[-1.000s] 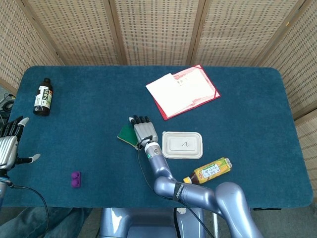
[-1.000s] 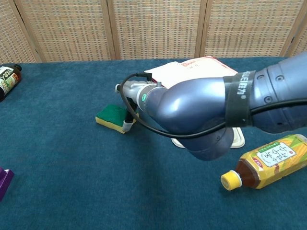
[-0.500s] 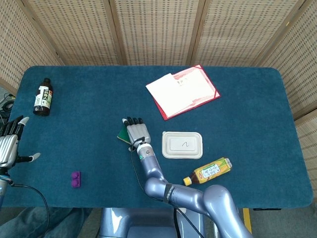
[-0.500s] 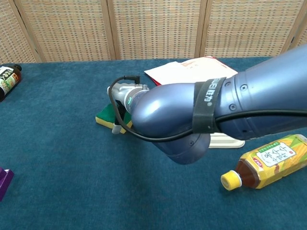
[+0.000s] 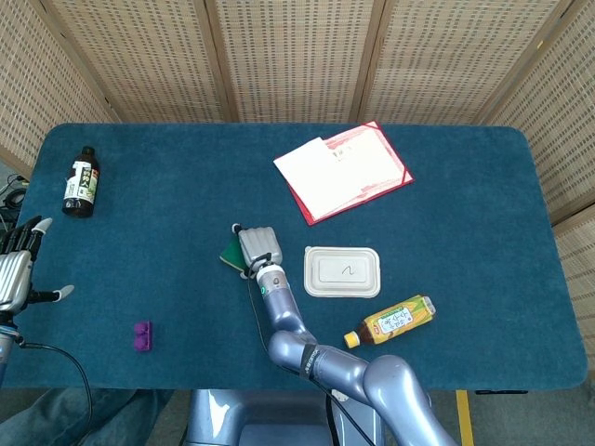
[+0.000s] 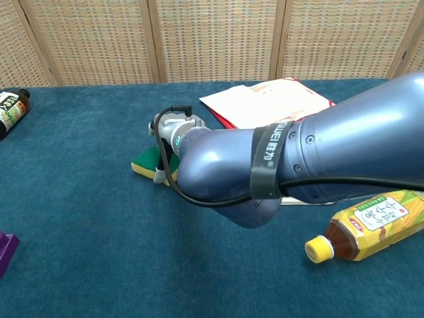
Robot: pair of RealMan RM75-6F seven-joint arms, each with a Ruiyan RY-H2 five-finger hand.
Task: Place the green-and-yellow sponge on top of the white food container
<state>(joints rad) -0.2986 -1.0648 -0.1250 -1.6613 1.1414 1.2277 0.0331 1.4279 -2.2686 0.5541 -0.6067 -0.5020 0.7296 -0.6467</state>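
Observation:
The green-and-yellow sponge (image 5: 229, 255) lies flat on the blue table, left of the white food container (image 5: 342, 271). My right hand (image 5: 257, 248) sits on top of the sponge with its fingers curled down around it, gripping it. In the chest view my right forearm fills the middle and leaves much of that hand in view; its silver back and thumb show beside the sponge's left end (image 6: 144, 161). The closed container is almost wholly hidden there. My left hand (image 5: 17, 269) hangs off the table's left edge, fingers spread, holding nothing.
A yellow tea bottle (image 5: 390, 321) lies on its side just in front of the container. A red folder with white paper (image 5: 344, 170) lies behind it. A dark bottle (image 5: 81, 181) lies at the far left and a purple block (image 5: 141, 335) near the front left.
My right hand has slid left from beside the container onto the sponge. Its fingers, stretched out before, now curl down around the sponge. The left hand is unchanged.

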